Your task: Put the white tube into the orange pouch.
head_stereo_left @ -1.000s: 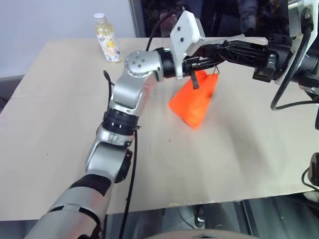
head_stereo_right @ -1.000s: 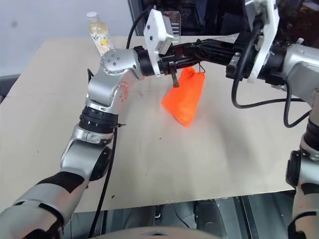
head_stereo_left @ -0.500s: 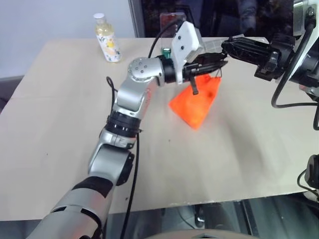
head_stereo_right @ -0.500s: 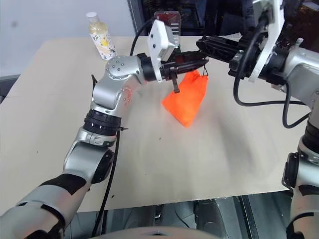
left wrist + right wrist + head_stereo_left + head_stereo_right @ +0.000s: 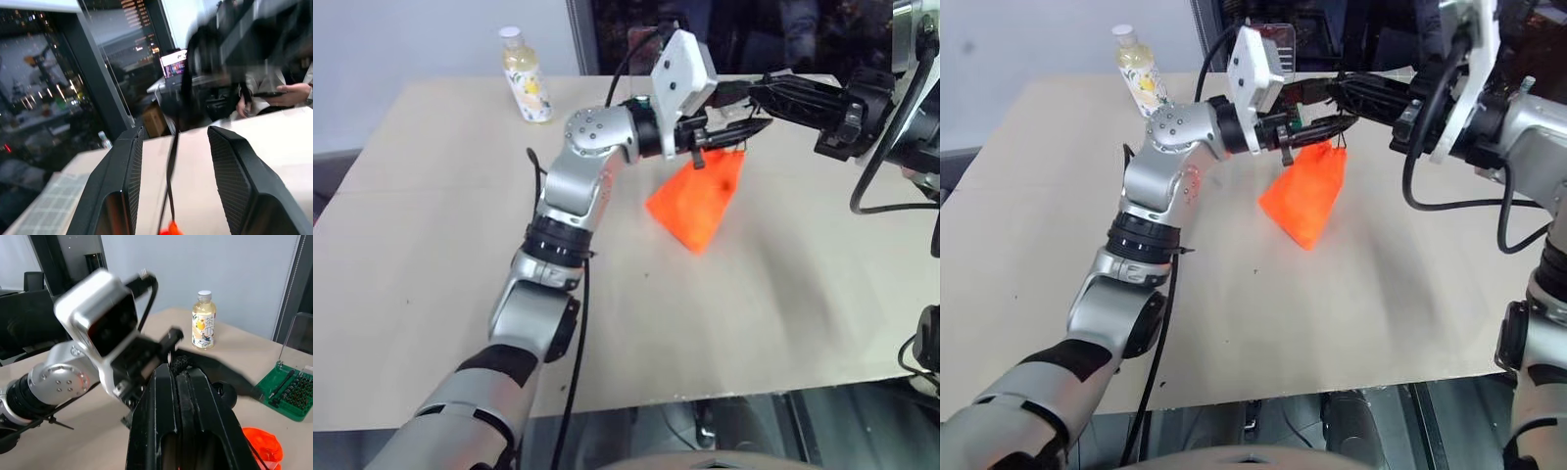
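Note:
The orange pouch (image 5: pixel 700 201) hangs by its thin black cord (image 5: pixel 171 166) over the middle of the table (image 5: pixel 440 215), its lower corner down at the tabletop. My right gripper (image 5: pixel 178 374) reaches in from the right above the pouch's top, shut on that cord. My left gripper (image 5: pixel 749 116) is at the pouch's mouth, just under the right one. Its fingers (image 5: pixel 124 171) stand open on either side of the cord, which runs between them. The white tube is hidden.
A white-capped bottle of yellowish liquid (image 5: pixel 524 76) stands at the table's far left corner. A green bit set (image 5: pixel 293 391) lies at the far edge behind the pouch. A person's hands (image 5: pixel 288 93) rest beyond the table.
My left gripper has gone from shut to open at the pouch's top, shifting a little to the right. The right gripper and the hanging pouch have stayed put.

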